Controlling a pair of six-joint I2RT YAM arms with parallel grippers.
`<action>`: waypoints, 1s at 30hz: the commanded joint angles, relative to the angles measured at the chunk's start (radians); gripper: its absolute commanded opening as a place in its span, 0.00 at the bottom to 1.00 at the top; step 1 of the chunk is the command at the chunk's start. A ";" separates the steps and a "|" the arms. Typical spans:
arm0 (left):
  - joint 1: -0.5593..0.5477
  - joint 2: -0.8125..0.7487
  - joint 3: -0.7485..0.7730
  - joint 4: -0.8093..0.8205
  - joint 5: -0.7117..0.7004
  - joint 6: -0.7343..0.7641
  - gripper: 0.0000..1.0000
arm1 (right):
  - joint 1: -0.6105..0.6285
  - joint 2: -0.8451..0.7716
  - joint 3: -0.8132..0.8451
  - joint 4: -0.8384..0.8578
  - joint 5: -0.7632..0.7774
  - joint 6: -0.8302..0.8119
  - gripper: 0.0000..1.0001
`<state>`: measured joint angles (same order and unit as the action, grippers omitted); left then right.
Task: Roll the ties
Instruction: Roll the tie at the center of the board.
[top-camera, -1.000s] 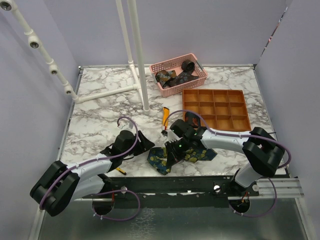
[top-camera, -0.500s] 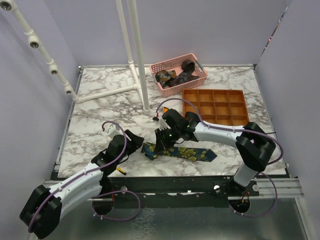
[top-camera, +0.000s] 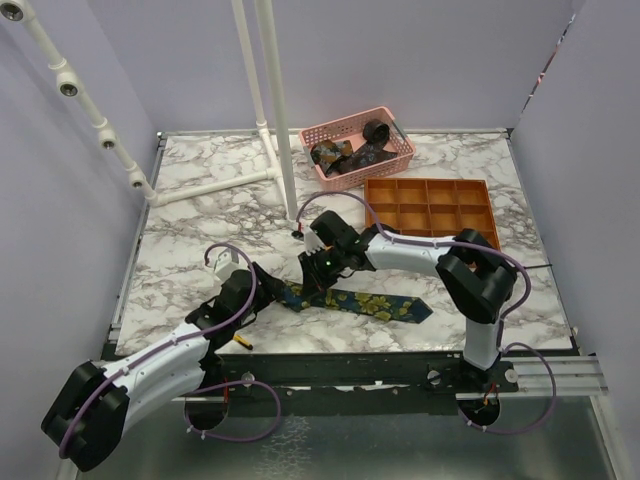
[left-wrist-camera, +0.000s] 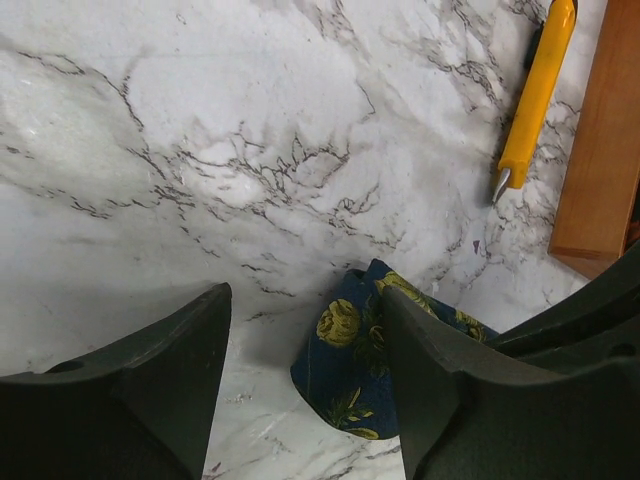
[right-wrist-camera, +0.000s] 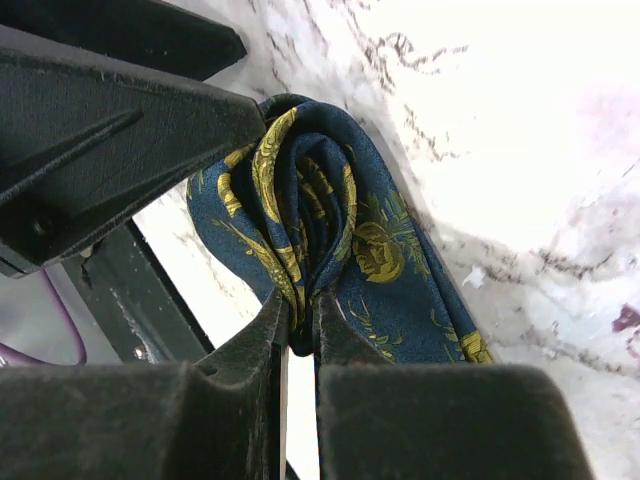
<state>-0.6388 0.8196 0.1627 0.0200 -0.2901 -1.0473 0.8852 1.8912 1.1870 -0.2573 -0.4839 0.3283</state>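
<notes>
The navy floral tie (top-camera: 372, 304) lies flat near the worktop's (top-camera: 200, 230) front edge. The right gripper (right-wrist-camera: 297, 312) pinches its folded end; the left gripper (left-wrist-camera: 305, 315) gapes wide beside it.

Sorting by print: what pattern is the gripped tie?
The tie: navy with yellow flowers; best in right wrist view.

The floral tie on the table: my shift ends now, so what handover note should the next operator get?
Right gripper: shut on the tie at its folded end, a loose first turn begun.
Left gripper: open, beside that end, holding nothing.
The tie's remaining length lies flat on the table.
Other ties sit in the pink basket at the back.
Left to do: wind this tie into a coil, then any uncoiled ones.
</notes>
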 joint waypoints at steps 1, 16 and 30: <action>0.004 0.031 0.019 -0.018 -0.043 0.004 0.63 | -0.021 0.048 0.063 -0.014 0.022 -0.097 0.10; 0.063 0.078 0.134 -0.108 -0.057 0.104 0.67 | -0.036 -0.204 -0.046 -0.039 0.218 0.067 0.71; 0.282 0.225 0.237 -0.025 0.103 0.184 0.67 | -0.074 -0.430 -0.552 -0.026 0.574 0.573 0.59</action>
<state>-0.3893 0.9844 0.3649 -0.0498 -0.2752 -0.9020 0.8211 1.4952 0.7414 -0.2092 -0.0402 0.7349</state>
